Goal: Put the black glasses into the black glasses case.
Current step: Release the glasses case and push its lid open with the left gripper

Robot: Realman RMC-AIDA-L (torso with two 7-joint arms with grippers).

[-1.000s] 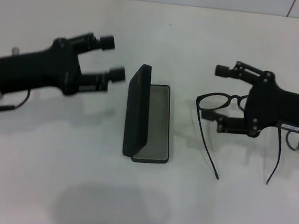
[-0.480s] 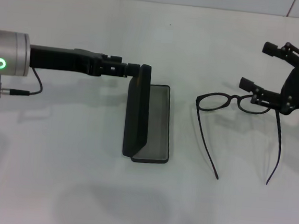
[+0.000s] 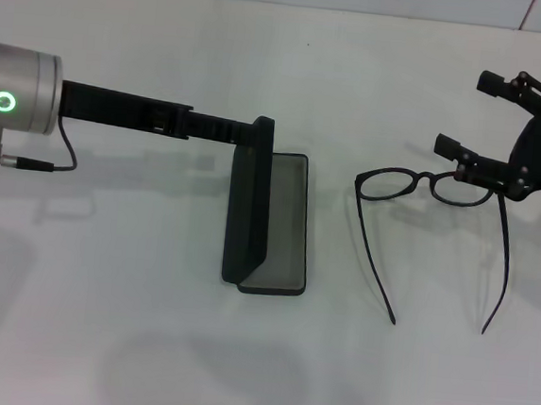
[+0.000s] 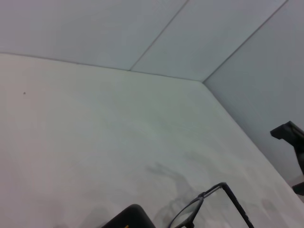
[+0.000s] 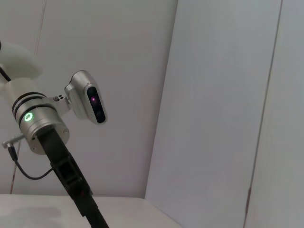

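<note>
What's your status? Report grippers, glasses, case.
Left gripper at the raised lid of the black glasses case, case open. Right gripper open, beside the black glasses, which lie unfolded on the table. Nothing between them.

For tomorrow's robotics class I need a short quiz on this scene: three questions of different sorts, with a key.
1. True or false: the glasses lie inside the case.
2. Which gripper reaches the case's upright lid? A) left B) right C) neither
3. Fill in: the glasses lie unfolded on the table, on the robot's ___ of the case.

Key:
1. False; they lie apart from the case.
2. A; the left gripper meets the lid's far end, while the right gripper hangs open by the glasses' front.
3. right
</note>
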